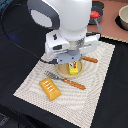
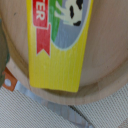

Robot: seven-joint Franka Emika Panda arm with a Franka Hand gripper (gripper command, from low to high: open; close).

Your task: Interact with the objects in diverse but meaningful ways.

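On plate [image 2: 102, 80] rim: yellow box [image 2: 60, 50] corner.

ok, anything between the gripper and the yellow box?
Nothing visible. The wrist view looks straight onto the yellow box lying on the plate, with no object across it. In the exterior view the gripper hangs right above the box; fork and orange block lie off to the side.

one yellow box [image 1: 73, 69], one orange ridged block [image 1: 50, 88], one fork [image 1: 64, 80], one knife [image 1: 90, 60], one red tomato [image 1: 94, 15], one plate [image 1: 64, 70], one placemat [image 1: 35, 82].
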